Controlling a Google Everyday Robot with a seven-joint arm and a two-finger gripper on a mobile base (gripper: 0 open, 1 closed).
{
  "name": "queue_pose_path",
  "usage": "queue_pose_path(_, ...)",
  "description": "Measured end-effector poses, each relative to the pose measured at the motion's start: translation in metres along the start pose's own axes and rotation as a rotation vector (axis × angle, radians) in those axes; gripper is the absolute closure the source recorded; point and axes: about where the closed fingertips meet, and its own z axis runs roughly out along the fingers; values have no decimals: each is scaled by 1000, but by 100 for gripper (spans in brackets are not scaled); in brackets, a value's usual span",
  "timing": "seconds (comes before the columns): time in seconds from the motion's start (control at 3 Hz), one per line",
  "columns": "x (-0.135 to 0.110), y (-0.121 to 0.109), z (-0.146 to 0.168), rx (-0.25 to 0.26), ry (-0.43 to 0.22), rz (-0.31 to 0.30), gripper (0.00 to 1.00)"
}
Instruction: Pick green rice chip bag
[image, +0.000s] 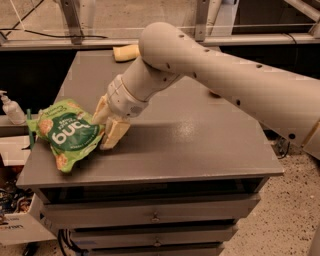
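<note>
The green rice chip bag (66, 134) lies crinkled on the left part of the grey cabinet top (200, 145), with white lettering facing up. My gripper (104, 126) is at the bag's right edge, low over the surface. Its two pale fingers are nearly closed, one finger (115, 135) in front and the other behind, with the bag's right edge reaching between them. The fingers have not fully closed on the bag.
A pale yellow sponge-like block (125, 52) lies at the far edge of the cabinet top. A small white pump bottle (11, 108) stands on a lower ledge to the left. Drawers run below the front edge.
</note>
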Motion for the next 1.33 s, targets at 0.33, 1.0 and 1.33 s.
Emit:
queue_pose_path(0.33, -37, 1, -8, 76, -51, -5, 100)
queue_pose_path(1.0, -146, 6, -32, 249, -196, -48, 100)
queue_pose_path(1.33, -176, -7, -54, 315, -204, -102, 100)
